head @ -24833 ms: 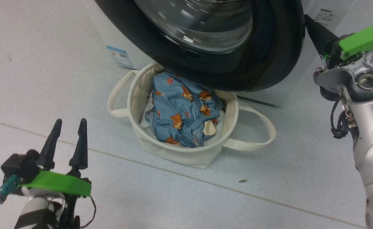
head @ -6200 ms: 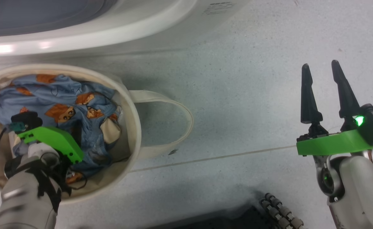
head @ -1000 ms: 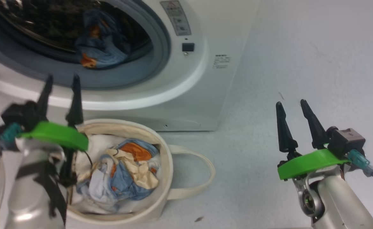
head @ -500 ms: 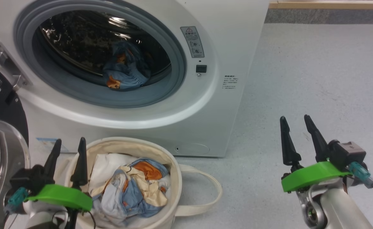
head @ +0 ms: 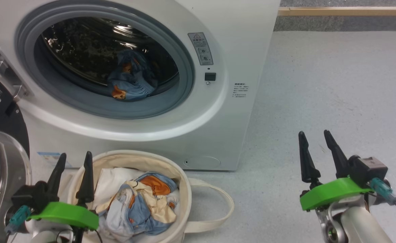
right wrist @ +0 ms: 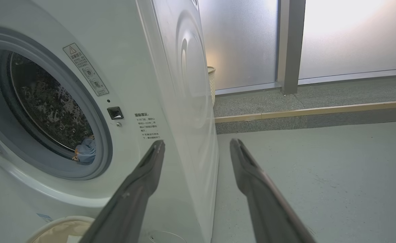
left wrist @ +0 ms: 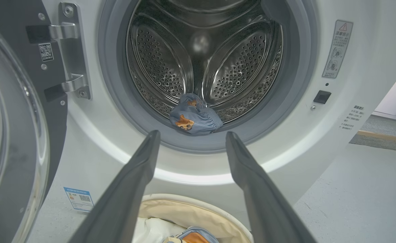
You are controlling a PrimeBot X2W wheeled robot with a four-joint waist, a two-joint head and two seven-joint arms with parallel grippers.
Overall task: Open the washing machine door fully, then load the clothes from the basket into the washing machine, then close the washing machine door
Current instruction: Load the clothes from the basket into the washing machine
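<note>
The white washing machine (head: 238, 44) stands with its door (head: 0, 175) swung wide open at the left, glass bowl showing. One light-blue bear-print garment (head: 128, 82) lies in the steel drum (left wrist: 201, 60), also seen as the garment (left wrist: 194, 116). The cream basket (head: 184, 195) sits on the floor below the opening, with more clothes (head: 140, 202) and a white pad in it. My left gripper (head: 75, 158) is open and empty beside the basket's left rim. My right gripper (head: 314, 136) is open and empty over bare floor to the right.
Grey speckled floor (head: 336, 84) stretches right of the machine. A wooden strip (head: 346, 11) edges a raised step at the back. Frosted glass panels (right wrist: 336, 37) and a pale bin (right wrist: 211, 84) stand behind the machine.
The head camera has tilted up, bringing the drum and open door into fuller view. My left gripper stays open. My right gripper has opened.
</note>
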